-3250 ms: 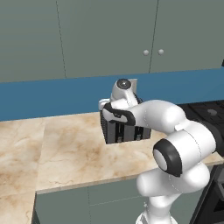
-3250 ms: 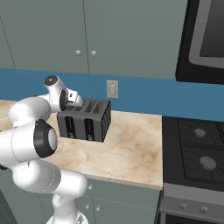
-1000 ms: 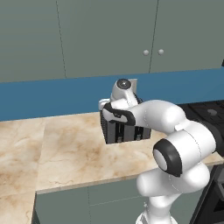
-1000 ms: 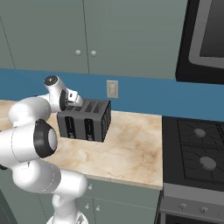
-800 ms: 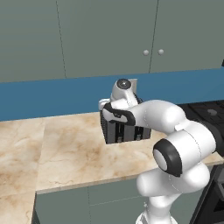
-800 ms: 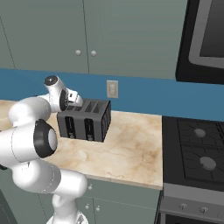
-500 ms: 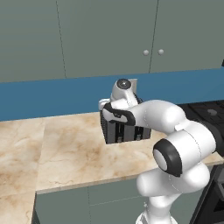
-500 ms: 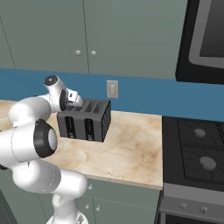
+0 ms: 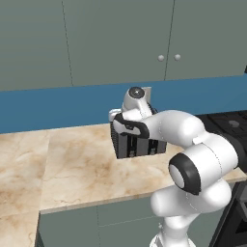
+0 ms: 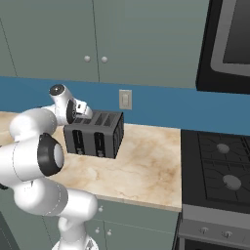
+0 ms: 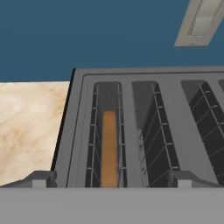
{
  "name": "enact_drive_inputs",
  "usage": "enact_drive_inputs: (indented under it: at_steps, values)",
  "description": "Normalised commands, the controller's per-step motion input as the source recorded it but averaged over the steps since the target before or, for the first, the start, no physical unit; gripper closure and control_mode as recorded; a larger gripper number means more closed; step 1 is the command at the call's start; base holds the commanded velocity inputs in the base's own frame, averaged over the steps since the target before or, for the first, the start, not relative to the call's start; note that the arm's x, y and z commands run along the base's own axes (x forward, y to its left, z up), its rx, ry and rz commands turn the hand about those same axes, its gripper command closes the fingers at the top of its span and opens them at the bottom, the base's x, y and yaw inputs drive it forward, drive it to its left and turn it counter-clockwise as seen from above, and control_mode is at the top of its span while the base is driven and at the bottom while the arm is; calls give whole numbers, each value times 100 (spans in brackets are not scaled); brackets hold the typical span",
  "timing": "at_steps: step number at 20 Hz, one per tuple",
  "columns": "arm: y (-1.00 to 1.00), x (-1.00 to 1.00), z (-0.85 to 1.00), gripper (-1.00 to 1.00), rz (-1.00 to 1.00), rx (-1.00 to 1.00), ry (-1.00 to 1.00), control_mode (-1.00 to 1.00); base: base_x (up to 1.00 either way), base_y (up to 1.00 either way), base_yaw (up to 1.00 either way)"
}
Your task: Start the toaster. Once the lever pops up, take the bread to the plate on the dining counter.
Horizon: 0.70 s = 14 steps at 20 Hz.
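Nothing has moved since the earlier frames: arm, toaster and base views match them exactly. Bread [image 11: 109, 148] sits low in the outermost slot of the toaster [image 11: 144, 131], seen edge-on from directly above in the hand view; its long axis runs along the slot, away from my hand. My pincer [image 11: 109, 180] hovers over that end of the toaster with its tips apart, holding nothing, one tip on each side of the bread slot and the slot beside it. The toaster stands on the marble counter [image 9: 72, 169] against the blue backsplash [image 9: 58, 108], a wall outlet [image 10: 125, 100] behind it. Judgement: bread lies straight below and ahead; the lever fronts [image 10: 88, 139] face outward, below my hand.
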Motion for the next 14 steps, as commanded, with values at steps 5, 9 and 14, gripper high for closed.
enact_drive_inputs:
  at_steps: [5,9,14]
  values:
    - [0,0,0,-100,0,0,0,-100,0,0,0]
    - [0,0,0,-100,0,0,0,-100,0,0,0]
    - [0,0,0,-100,0,0,0,-100,0,0,0]
